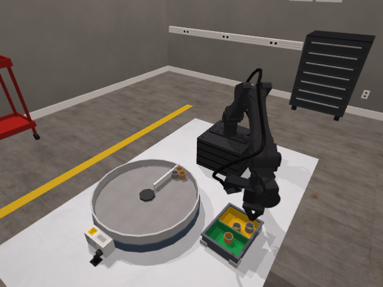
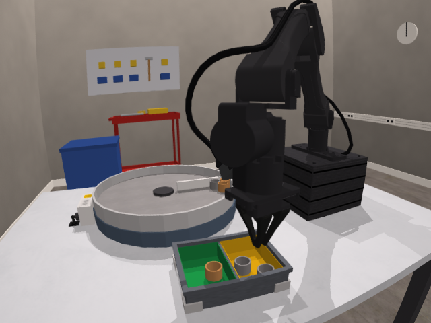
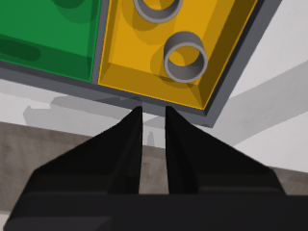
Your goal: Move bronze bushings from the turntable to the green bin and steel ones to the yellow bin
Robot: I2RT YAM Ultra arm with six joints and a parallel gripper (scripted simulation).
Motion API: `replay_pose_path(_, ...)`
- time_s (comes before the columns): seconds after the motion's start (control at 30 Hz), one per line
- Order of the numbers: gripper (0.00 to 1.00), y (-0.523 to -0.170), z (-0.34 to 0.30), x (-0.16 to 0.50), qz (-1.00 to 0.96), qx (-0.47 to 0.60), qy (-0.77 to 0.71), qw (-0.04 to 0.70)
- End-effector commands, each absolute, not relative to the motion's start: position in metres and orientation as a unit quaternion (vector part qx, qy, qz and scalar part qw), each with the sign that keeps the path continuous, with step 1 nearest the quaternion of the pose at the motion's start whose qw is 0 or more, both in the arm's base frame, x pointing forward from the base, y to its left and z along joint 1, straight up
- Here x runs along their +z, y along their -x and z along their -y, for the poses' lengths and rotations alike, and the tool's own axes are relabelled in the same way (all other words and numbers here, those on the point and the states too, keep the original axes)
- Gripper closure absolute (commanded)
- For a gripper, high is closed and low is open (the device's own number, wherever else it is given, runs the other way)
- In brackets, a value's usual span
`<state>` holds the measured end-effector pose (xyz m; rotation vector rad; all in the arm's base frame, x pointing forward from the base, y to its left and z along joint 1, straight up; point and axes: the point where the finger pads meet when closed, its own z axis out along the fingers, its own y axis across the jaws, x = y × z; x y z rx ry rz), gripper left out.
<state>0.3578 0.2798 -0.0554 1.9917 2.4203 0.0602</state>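
My gripper (image 1: 252,216) hangs above the steel bushing at the near end of the yellow bin (image 1: 236,216), with its fingers nearly together and nothing between them; it also shows in the wrist view (image 3: 154,112). Two steel bushings (image 1: 236,226) (image 1: 249,227) stand in the yellow bin. One bronze bushing (image 1: 228,236) stands in the green bin (image 1: 221,234). On the turntable (image 1: 145,200), two bronze bushings (image 1: 179,169) (image 1: 182,174) and one steel bushing (image 1: 175,174) sit against the far rim beside the white bar (image 1: 165,179).
The two bins share one grey tray to the right of the turntable. The arm's black base block (image 1: 221,148) stands behind it. A small white control box (image 1: 99,241) sits at the turntable's front left.
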Motion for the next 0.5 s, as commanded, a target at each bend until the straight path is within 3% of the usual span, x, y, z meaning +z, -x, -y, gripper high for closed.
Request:
replay_pose_path(0.0,0.87,-0.3612,-0.2796,-0.0253,-0.771,0.022,-0.636,0.011)
replay_pose_path(0.47,0.87,-0.3609,-0.2794,-0.0189,-0.771,0.022,-0.636,0.011)
